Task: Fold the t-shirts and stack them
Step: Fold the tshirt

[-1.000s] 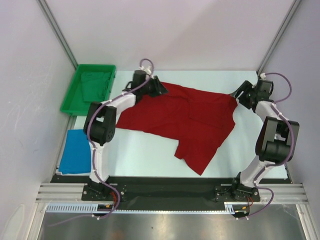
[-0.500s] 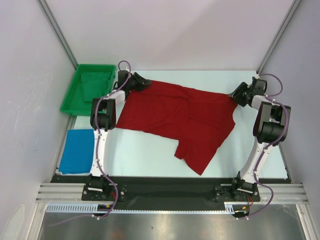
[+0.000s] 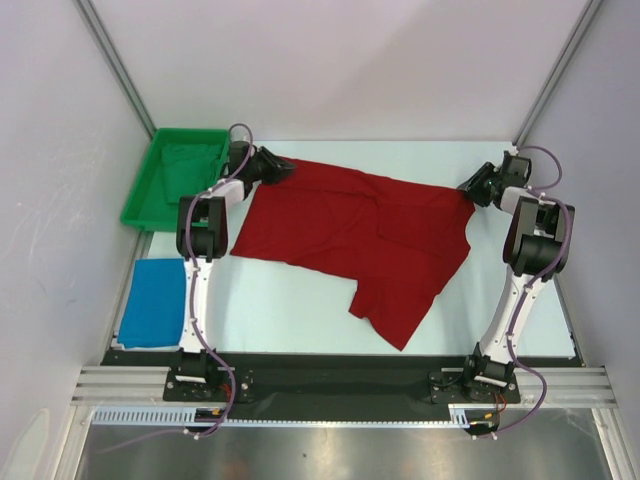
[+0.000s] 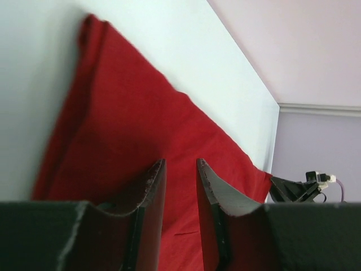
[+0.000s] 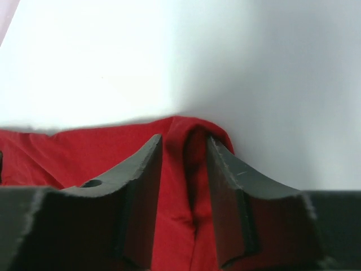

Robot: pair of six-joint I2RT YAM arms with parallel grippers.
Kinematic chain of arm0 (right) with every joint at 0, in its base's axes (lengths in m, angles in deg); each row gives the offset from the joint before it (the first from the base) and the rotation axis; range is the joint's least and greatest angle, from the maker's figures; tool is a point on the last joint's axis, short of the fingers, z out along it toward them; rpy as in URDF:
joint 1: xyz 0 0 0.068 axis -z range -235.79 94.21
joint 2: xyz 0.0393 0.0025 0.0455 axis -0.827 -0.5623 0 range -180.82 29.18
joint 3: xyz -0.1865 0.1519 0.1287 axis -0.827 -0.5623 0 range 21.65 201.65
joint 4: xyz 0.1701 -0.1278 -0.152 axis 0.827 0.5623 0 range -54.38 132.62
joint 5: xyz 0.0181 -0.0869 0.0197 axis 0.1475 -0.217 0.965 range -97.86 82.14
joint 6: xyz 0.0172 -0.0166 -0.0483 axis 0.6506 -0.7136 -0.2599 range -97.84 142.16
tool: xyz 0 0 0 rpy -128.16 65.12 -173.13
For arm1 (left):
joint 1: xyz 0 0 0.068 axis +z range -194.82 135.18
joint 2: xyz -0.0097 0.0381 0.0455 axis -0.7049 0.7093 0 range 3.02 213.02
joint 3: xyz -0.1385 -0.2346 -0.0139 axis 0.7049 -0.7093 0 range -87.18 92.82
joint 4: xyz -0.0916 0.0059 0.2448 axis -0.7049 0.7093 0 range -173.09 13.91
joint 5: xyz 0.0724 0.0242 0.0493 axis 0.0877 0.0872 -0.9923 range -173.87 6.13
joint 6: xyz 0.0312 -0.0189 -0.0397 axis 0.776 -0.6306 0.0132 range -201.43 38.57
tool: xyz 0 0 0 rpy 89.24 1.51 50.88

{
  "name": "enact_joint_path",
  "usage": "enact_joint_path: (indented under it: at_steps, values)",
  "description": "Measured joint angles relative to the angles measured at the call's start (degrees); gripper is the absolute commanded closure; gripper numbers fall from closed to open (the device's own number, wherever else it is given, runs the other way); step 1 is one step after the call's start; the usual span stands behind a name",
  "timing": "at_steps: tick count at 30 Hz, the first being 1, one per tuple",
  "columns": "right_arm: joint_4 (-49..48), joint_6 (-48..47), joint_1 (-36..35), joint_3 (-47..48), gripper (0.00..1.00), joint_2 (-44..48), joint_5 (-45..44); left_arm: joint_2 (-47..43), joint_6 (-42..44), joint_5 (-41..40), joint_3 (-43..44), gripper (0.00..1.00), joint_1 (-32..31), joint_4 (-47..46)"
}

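The blue t-shirt (image 3: 152, 302) is lying folded well on the near side of the left hand (image 3: 285, 168), which is pinching a corner of the spread red t-shirt (image 3: 350, 235); the right hand (image 3: 468, 192) is straddling the opposite corner, grip unclear, so several folds seem left.

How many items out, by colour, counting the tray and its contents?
Red: 1, red t-shirt, spread out
Blue: 1, blue t-shirt, folded
Green: 2, green tray and green cloth in it
Total: 4
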Motion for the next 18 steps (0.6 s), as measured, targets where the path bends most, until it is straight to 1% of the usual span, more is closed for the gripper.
enact_joint_path:
  at_steps: [4, 5, 6, 7, 8, 14, 18]
  values:
    - [-0.83, 1.11, 0.37, 0.42, 0.75, -1.27, 0.90, 0.33, 0.11, -0.28, 0.72, 0.67, 0.68, 1.22]
    - [-1.05, 1.33, 0.52, 0.42, 0.81, -1.44, 1.11, 0.42, 0.13, -0.33, 1.05, 0.67, 0.76, 1.49]
    - [-1.16, 1.46, 0.63, 0.42, 0.91, -1.51, 1.14, 0.46, 0.15, -0.35, 1.27, 0.67, 0.83, 1.79]
    - [-1.25, 1.62, 0.79, 0.42, 0.98, -1.55, 1.16, 0.46, 0.15, -0.35, 1.40, 0.67, 0.98, 2.10]
    - [-1.31, 2.01, 0.90, 0.42, 1.00, -1.60, 1.14, 0.48, 0.15, -0.35, 1.49, 0.67, 1.01, 2.21]
    - [-1.27, 4.04, 1.81, 0.42, 1.00, -2.10, -0.44, 1.03, 0.13, -0.31, 2.19, 0.67, 1.11, 2.64]
    - [-0.31, 5.51, 1.86, 1.09, 1.00, -2.27, -1.95, 2.08, 0.15, -0.17, 4.17, 0.67, 1.22, 3.48]
